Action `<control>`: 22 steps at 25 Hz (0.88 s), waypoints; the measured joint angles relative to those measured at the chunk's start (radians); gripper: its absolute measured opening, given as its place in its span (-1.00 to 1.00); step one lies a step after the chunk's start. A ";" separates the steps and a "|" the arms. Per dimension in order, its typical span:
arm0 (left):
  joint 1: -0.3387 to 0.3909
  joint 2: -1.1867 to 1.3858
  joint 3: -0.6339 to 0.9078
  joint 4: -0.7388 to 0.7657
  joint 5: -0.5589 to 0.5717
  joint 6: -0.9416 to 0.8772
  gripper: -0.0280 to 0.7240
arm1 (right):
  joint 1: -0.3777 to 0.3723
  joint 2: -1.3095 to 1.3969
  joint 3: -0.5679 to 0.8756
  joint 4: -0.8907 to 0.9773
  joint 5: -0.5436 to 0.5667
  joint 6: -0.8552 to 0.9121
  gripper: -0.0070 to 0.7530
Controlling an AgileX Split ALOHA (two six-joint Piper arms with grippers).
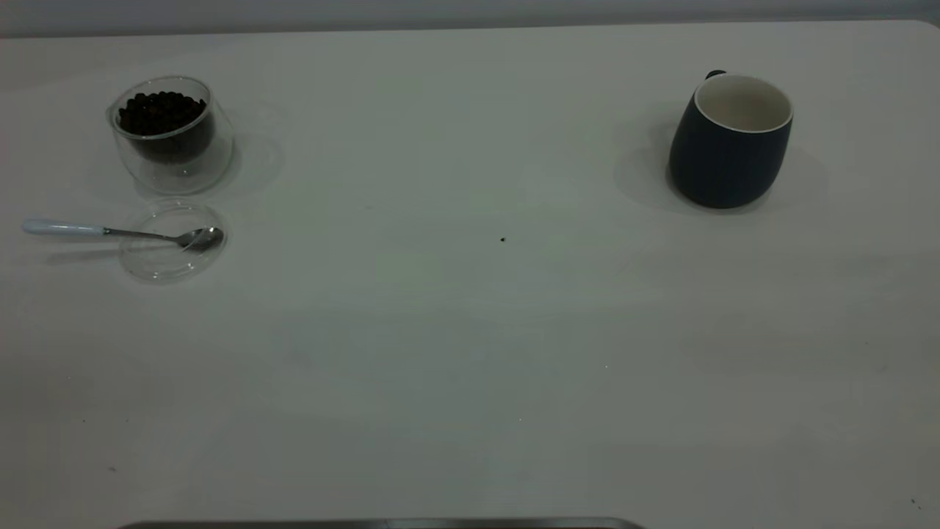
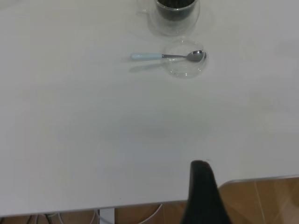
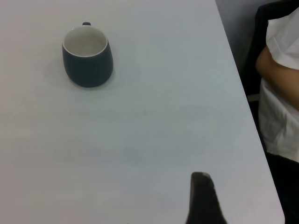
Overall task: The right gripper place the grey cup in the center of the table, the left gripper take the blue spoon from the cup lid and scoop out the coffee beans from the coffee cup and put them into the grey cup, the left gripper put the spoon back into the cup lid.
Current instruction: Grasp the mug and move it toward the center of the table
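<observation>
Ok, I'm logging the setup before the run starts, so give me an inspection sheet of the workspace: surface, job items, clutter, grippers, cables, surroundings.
Surface: white table, a few tiny dark specks, one near the middle.
Grey cup: upright at the right side, inside looks empty, handle turned to the far side.
Coffee cup: at the far left, holding coffee beans.
Cup lid: flat on the table, just in front of the coffee cup.
Blue spoon: bowl resting in the lid, handle sticking out past its rim.
Clutter: nothing seen.
Left gripper: near the table's edge, far from the spoon.
Right gripper: back from the grey cup.
Cables: white ones under the table edge.
Surroundings: a person beside the table.
</observation>
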 joint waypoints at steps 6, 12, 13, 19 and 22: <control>0.000 0.000 0.000 0.000 0.000 0.000 0.61 | 0.000 0.000 0.000 0.000 0.000 0.000 0.23; 0.000 0.000 0.000 0.000 0.000 -0.001 0.61 | 0.000 0.000 0.000 0.011 0.000 0.000 0.23; 0.000 0.000 0.000 0.000 0.000 -0.001 0.61 | 0.000 0.000 0.000 0.019 0.000 0.000 0.23; 0.000 0.000 0.000 0.000 0.000 -0.001 0.61 | 0.000 0.001 -0.002 0.059 -0.007 -0.002 0.23; 0.000 0.000 0.000 0.000 0.000 -0.001 0.61 | 0.000 0.074 -0.036 0.110 -0.030 -0.046 0.23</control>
